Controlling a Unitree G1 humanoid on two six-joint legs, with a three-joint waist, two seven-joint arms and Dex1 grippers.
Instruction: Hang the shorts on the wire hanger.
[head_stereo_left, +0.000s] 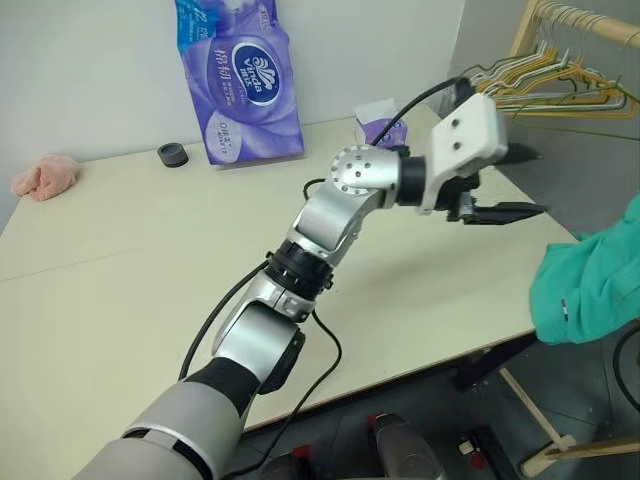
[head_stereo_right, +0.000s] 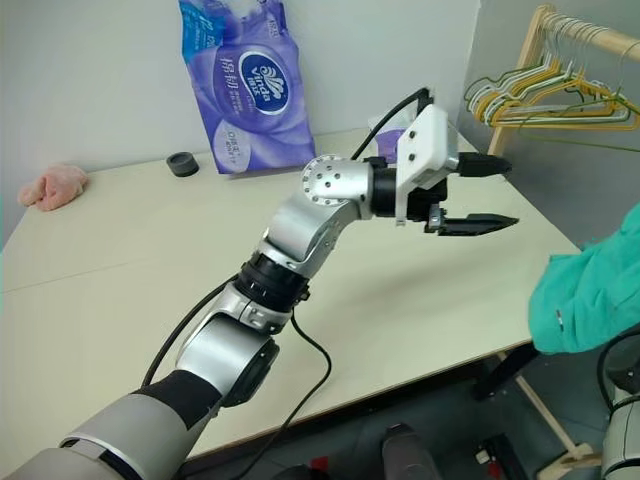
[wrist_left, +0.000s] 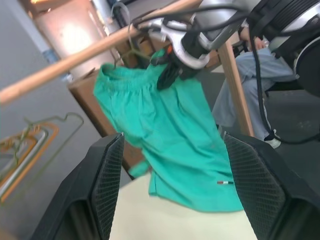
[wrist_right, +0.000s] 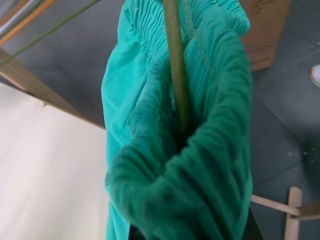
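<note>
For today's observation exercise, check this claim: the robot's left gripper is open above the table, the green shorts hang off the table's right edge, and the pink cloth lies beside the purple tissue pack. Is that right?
One detail is wrong. The pink cloth lies at the table's far left edge, well apart from the purple tissue pack, as the left eye view shows. The left gripper is open, and the green shorts hang at the right edge.

The shorts (head_stereo_left: 585, 285) are cut off by the picture's edge.

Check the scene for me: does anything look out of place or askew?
The shorts hang past the table's right edge, bunched unevenly at the waistband around the olive wire hanger, not spread flat. A pink cloth lump lies alone at the table's far left corner. Nothing looks spilled or damaged.
</note>
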